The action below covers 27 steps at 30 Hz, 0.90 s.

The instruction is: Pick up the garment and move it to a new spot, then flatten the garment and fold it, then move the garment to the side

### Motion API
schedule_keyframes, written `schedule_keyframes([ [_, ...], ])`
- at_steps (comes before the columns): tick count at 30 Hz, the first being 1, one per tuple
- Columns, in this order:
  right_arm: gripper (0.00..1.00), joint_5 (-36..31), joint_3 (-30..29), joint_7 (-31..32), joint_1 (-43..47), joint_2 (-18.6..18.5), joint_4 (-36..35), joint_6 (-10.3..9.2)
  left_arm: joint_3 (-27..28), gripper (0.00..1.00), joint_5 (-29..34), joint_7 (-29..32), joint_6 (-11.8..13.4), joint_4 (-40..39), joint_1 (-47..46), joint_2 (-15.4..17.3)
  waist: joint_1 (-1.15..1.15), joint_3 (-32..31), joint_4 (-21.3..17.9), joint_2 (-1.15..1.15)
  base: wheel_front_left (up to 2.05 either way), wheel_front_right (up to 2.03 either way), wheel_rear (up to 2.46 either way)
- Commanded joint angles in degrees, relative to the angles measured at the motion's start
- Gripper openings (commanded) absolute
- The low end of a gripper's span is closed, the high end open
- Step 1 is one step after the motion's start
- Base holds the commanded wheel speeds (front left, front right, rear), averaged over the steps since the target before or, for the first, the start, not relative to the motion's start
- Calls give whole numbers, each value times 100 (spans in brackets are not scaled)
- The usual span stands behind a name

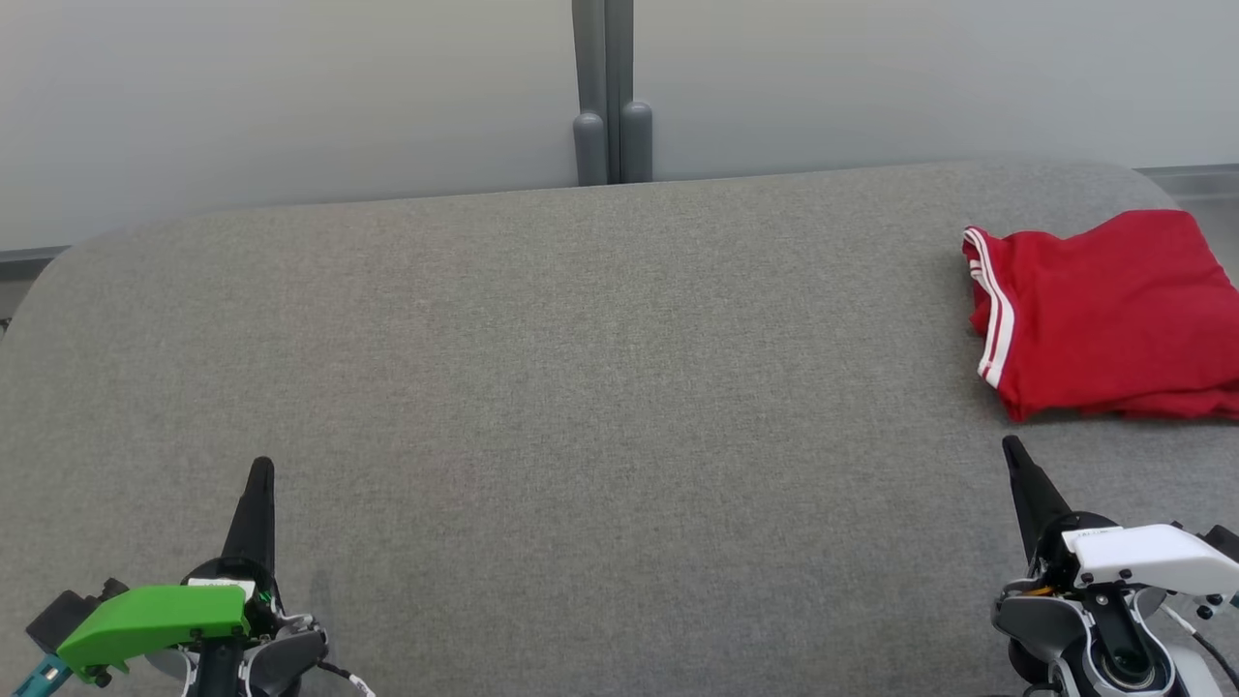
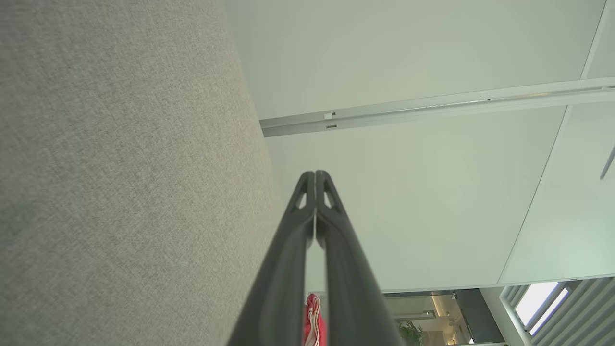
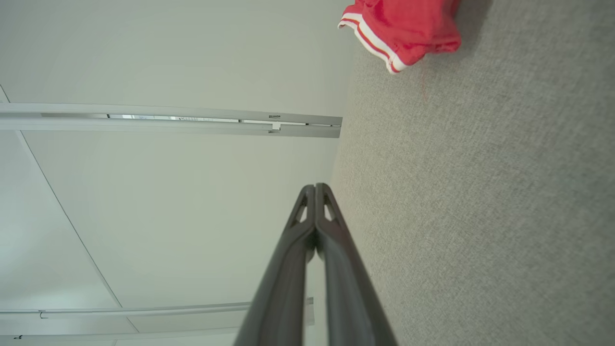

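The garment [image 1: 1103, 315] is red with white stripes along one hem, folded into a compact rectangle at the far right of the grey fabric surface [image 1: 581, 387]. It also appears at the top of the right wrist view as a red garment [image 3: 403, 26], and a sliver of the garment [image 2: 313, 319] peeks between the fingers in the left wrist view. My left gripper [image 1: 261, 469] is shut and empty at the lower left. My right gripper [image 1: 1012, 445] is shut and empty at the lower right, just below the garment's near corner and apart from it.
A pale wall [image 1: 290, 87] with a grey vertical post [image 1: 610, 97] stands right behind the surface's far edge. The surface's rounded corners fall away at the far left and far right. A wide stretch of grey fabric lies between my two grippers.
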Motion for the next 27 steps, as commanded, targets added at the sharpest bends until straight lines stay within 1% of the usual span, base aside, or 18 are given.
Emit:
schedule_keyframes([
  [1,0,153,4,31,-79,-33,-30,3,36,0,-142,36,-18,-35,-97,1,0,2,-4,0,0,0,0],
  [14,0,737,16,175,-148,-36,-30,2,81,0,-585,157,-20,-75,-175,-17,0,24,-39,0,0,0,0],
  [27,0,709,16,163,-135,-36,-30,2,76,0,-566,154,-20,-71,-163,-15,0,24,-39,0,0,0,0],
])
